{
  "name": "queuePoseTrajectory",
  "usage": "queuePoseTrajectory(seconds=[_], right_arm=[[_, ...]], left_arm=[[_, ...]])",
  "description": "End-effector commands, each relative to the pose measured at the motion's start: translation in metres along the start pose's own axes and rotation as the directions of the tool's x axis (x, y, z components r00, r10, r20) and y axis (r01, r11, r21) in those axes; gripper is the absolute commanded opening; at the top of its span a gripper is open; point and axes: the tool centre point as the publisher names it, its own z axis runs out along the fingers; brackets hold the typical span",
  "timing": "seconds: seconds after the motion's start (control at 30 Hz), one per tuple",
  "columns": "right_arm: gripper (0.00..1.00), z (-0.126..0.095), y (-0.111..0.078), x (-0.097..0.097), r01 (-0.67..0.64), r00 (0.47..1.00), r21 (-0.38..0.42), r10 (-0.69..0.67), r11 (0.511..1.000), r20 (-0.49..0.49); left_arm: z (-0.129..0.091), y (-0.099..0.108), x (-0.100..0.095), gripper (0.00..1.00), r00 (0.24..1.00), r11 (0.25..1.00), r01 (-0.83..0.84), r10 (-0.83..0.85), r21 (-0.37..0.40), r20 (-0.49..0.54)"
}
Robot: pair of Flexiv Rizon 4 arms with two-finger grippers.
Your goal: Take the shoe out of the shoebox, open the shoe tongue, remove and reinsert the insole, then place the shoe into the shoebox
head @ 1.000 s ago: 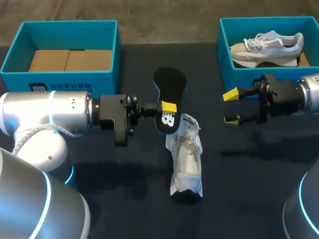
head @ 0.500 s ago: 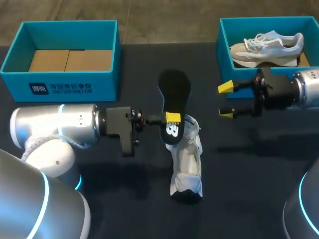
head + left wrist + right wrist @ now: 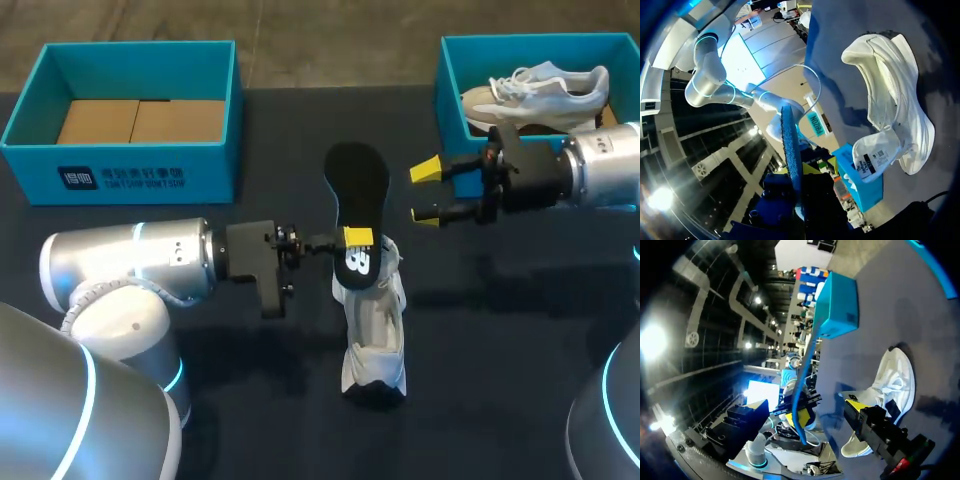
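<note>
Holding insole [image 3: 358, 190] clamped in left gripper [image 3: 355, 240] at shoe [image 3: 375, 330] opening, right gripper [image 3: 425, 192] spread apart, empty, beyond shoe.

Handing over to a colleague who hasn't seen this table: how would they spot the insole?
At the middle of the dark table lies a white shoe. Over the shoe's open end the left gripper holds the insole: the only flat, black, foot-shaped piece, with a white mark at its gripped end.
</note>
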Motion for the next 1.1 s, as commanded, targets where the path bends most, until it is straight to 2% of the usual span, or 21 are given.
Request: queuePoseTrajectory(seconds=[0.03, 0.13, 0.23, 0.33, 0.43, 0.5, 0.53, 0.73, 1.1], right_arm=[[1.0, 0.009, 0.007, -0.002, 0.013, 1.0, 0.023, -0.013, 1.0, -0.008], [1.0, 0.014, 0.007, -0.002, 0.025, 1.0, 0.034, -0.025, 0.999, -0.01], [0.93, 0.016, 0.007, -0.002, 0.026, 1.0, 0.04, -0.025, 0.999, -0.011], [0.78, 0.019, 0.007, 0.0, 0.029, 1.0, 0.048, -0.029, 0.998, -0.013], [0.71, 0.021, 0.006, 0.001, 0.035, 0.999, 0.05, -0.035, 0.998, -0.011], [0.53, 0.021, 0.005, 0.002, 0.037, 0.999, 0.045, -0.037, 0.998, -0.013], [0.5, 0.021, 0.005, 0.002, 0.036, 0.999, 0.042, -0.036, 0.998, -0.017], [0.48, 0.026, 0.005, 0.004, 0.034, 0.999, 0.039, -0.033, 0.999, -0.029], [0.38, 0.034, 0.006, 0.007, 0.018, 0.999, 0.035, -0.016, 0.999, -0.035]], left_arm=[[0.011, 0.0, 0.004, 0.0, 1.0, 1.0, -0.001, 0.001, -0.009, 0.003], [0.015, -0.001, 0.004, 0.0, 1.0, 1.0, -0.002, 0.002, -0.01, 0.003], [0.018, -0.002, 0.005, 0.0, 1.0, 1.0, -0.007, 0.007, -0.009, 0.002], [0.02, -0.003, 0.004, 0.0, 1.0, 1.0, -0.029, 0.029, -0.012, -0.011], [0.022, -0.003, 0.005, 0.0, 0.999, 1.0, -0.03, 0.03, -0.01, -0.015], [0.022, -0.003, 0.005, 0.0, 0.999, 0.999, -0.042, 0.041, -0.022, -0.029], [0.022, -0.002, 0.005, 0.0, 0.999, 0.999, -0.043, 0.042, -0.022, -0.029], [0.026, -0.004, 0.008, 0.0, 0.997, 0.998, -0.059, 0.058, -0.023, -0.057], [0.032, -0.008, 0.009, 0.0, 0.994, 0.996, -0.083, 0.081, -0.015, -0.076]])
